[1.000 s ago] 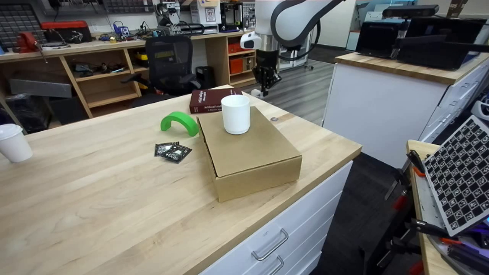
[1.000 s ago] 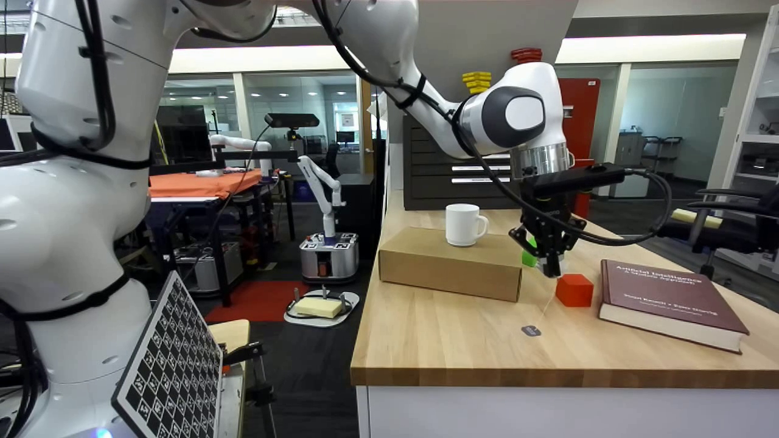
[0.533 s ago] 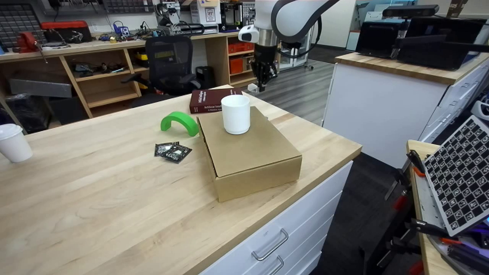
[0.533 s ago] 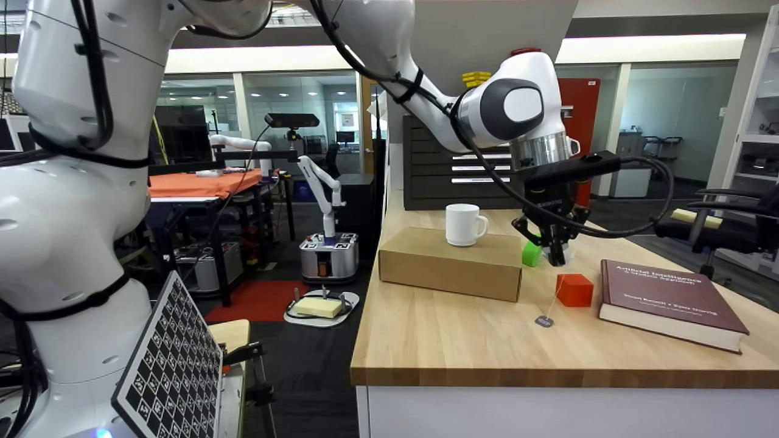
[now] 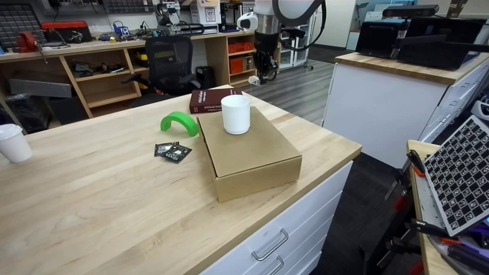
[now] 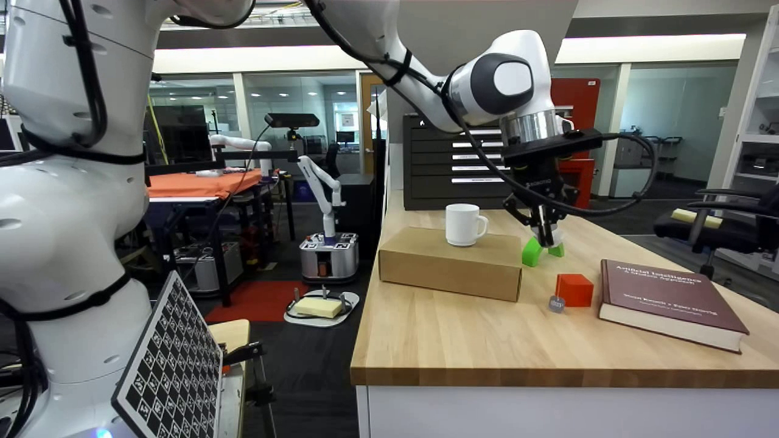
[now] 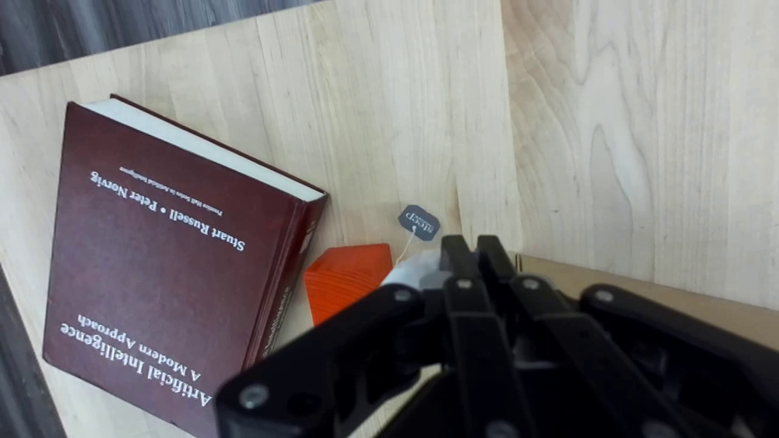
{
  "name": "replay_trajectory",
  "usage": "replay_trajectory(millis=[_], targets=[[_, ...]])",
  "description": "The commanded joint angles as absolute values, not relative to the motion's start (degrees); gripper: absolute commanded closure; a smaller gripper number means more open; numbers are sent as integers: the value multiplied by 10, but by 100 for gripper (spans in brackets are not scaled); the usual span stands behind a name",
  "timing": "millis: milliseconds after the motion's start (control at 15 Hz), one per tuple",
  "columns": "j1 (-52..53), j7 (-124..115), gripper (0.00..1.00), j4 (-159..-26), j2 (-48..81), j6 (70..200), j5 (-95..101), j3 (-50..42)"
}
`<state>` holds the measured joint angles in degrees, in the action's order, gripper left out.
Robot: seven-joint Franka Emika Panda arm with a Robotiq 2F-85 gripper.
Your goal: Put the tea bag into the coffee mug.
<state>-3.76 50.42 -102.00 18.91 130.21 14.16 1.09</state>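
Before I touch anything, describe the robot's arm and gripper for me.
The arm is white and rounded, with a dark grey patch, a silvery wrist ring and black cables fastened by black straps. The gripper is black and many-jointed, with slim fingers, silvery screws and pale ROBOTIQ lettering.

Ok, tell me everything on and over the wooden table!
Box: one, brown, on table
Mug: one, white, on box
Book: one, maroon, on table
Block: one, red, beside book
Arch: one, green, beside box
Packets: two, black, on table
Lidded cup: one, white, on table
Drawer chest: one, black, behind box, seemingly on table
Tea bag: one, white, held in claw
Tag: one, grey, below tea bag
Claw: one, black, over table
Arm: one, white, over table
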Motion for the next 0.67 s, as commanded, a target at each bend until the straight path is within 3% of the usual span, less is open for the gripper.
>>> replay_trajectory(millis=[0, 600], targets=[[-21, 458, 98, -1020, 171, 1251, 148, 10], [8, 424, 98, -1016, 159, 1220, 157, 29]])
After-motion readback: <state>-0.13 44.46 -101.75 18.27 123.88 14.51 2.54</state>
